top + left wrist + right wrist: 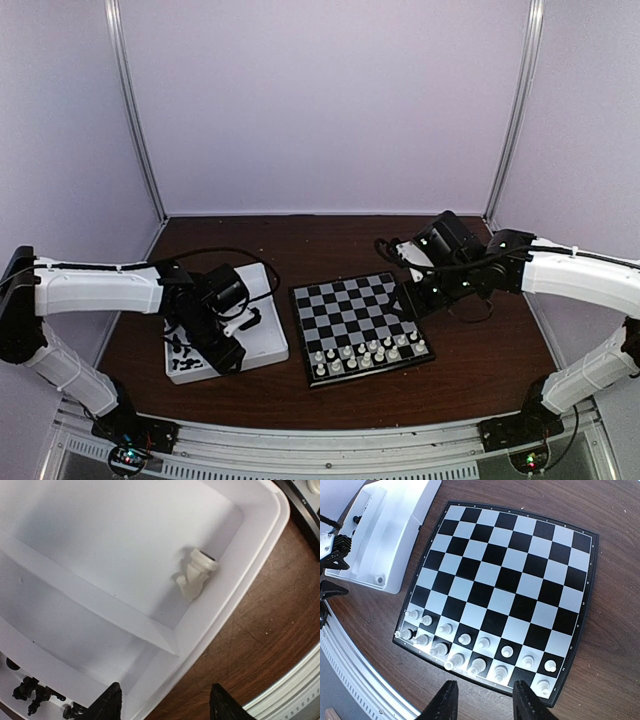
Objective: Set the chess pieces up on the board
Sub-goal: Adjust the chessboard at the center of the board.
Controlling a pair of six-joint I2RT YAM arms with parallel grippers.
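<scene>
**Desk:** Where is the lone white piece lying?

**Photographer:** It is lying on its side in the large compartment of the white tray, close against the wall near a corner. It is sitting ahead of the left pincer and a little right of its midline. Its long axis is running slantwise, broad round end pointing up and right, slimmer end down and left

**Desk:** And what are the pincers doing?

**Photographer:** The left pincer is hanging wide open across the tray's rim, gripping nothing. The right pincer is hovering over the near edge of the board, also open and empty. The left one is sitting far nearer the piece, so the pick is looking like its job, with the fingers probably needing to close across that slant

**Desk:** What is proving hard to make out?

**Photographer:** Which figure it is, its outline blending into the pale tray. The black pieces are being cut off at the frame's lower corner, in another compartment. On the board the white rows are standing along the near edge, one back-row square seeming bare
</scene>
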